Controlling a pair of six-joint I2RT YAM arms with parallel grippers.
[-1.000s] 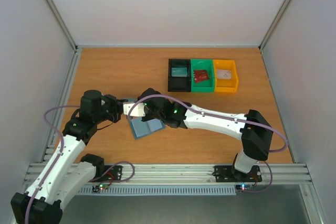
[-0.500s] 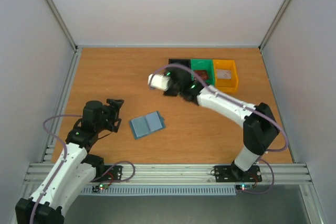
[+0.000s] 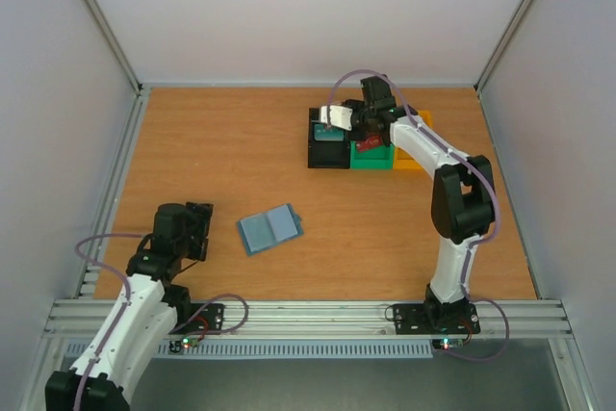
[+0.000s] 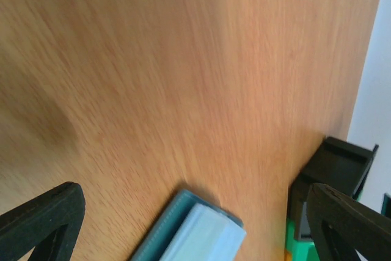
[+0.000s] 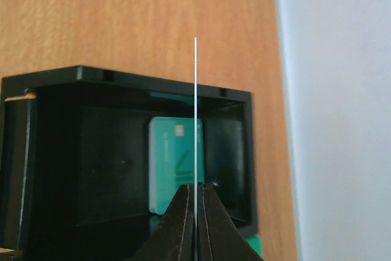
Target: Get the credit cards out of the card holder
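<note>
Card (image 5: 195,108) in right tool (image 5: 195,187), wrist-view only

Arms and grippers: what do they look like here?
Same build: left arm and right arm have white link shells, black joints, a lilac cable looped along each. The left gripper and right gripper are black, fingers tapering.

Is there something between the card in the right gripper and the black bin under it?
Nothing visible does. The right gripper is shut on the card, seen edge-on, above the open black bin. Only a teal card lies flat on the bin's floor; it should not block a drop.
</note>
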